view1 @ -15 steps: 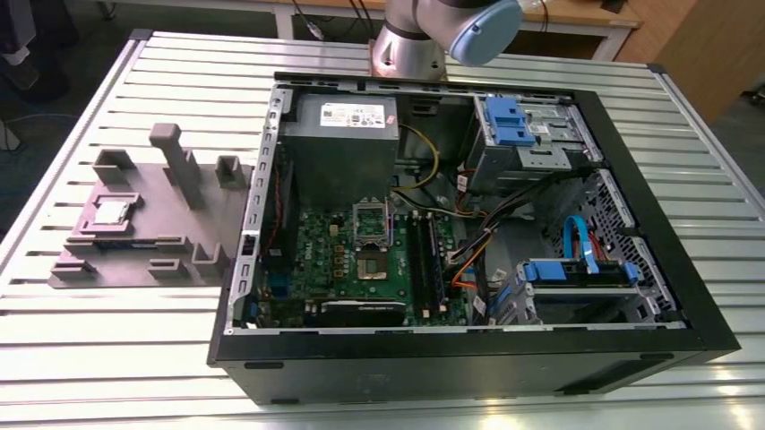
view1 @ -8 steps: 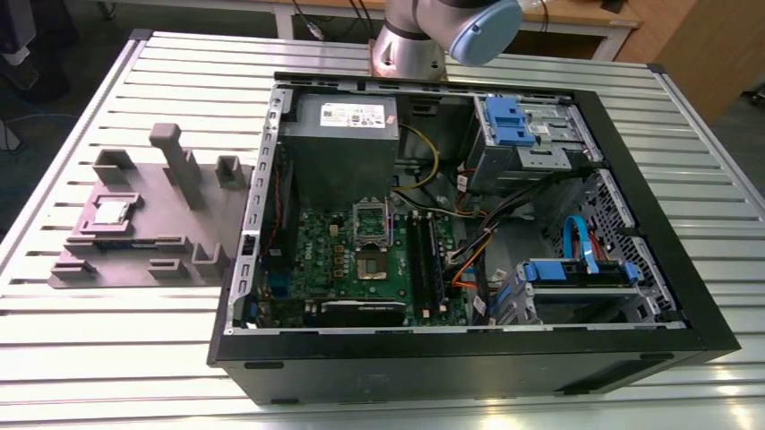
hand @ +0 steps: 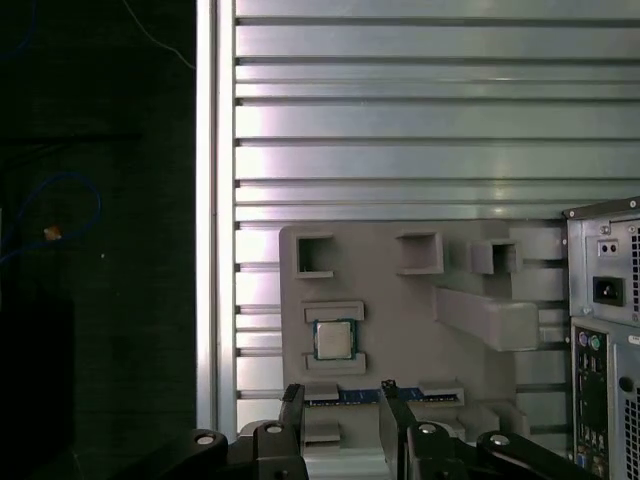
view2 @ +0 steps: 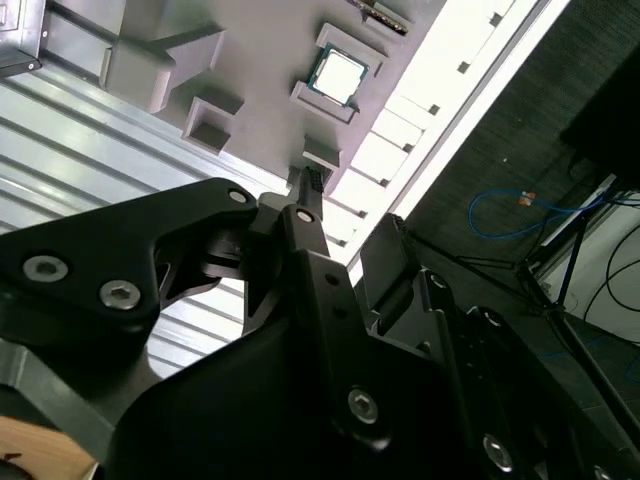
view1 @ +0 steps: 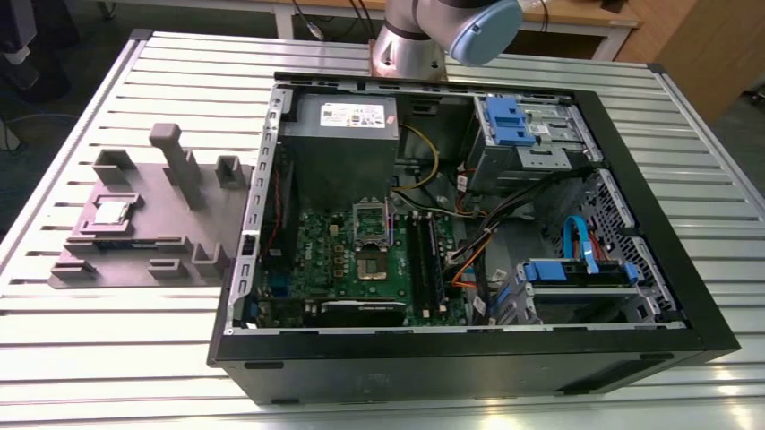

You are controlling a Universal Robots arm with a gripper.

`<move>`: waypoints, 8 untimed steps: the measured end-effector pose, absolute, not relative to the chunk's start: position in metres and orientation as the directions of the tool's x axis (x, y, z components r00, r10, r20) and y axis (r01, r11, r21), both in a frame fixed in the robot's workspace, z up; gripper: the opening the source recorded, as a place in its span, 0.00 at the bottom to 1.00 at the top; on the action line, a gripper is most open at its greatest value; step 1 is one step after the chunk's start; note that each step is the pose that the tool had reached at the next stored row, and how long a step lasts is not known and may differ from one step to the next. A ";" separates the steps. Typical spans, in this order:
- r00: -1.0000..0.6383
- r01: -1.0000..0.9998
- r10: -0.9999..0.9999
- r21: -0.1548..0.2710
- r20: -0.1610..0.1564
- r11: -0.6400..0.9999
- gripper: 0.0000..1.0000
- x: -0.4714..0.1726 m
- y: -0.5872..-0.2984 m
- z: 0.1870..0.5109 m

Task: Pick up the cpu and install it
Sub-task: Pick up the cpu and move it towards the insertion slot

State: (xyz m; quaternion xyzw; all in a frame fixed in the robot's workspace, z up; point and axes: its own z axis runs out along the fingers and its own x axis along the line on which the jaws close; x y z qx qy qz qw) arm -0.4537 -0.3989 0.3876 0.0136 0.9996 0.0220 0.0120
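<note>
Open PC, waiting chip: my gripper [hand: 340, 390] hung with its fingers partly open and nothing between them, above the grey fixture [hand: 400, 330] on the slatted table [view1: 120, 358]. The cpu [hand: 333, 339] lay flat, shiny side up, in its square recess on that fixture. In the exterior view it sat [view1: 114, 211] on the exterior view's left, outside the computer case [view1: 454, 367] and well apart from the socket [view1: 372, 235] on the green motherboard [view1: 329, 260].

I judged the step in hand to be the approach for the pick. Doing it well meant centring my fingers [hand: 292, 400] over the chip, squaring them to two opposite edges, coming down level, and closing gently enough that the chip neither tilted nor scraped the low walls around its recess.

As for writing, a white label [view1: 347, 114] sat on the grey power supply [view1: 340, 148] inside the case, its print too small for me to make out. The chip's metal top showed no marking I could read in either wrist view.
</note>
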 end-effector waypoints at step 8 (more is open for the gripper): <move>-1.000 0.028 0.028 0.044 0.004 0.999 0.43 -0.450 -0.399 0.388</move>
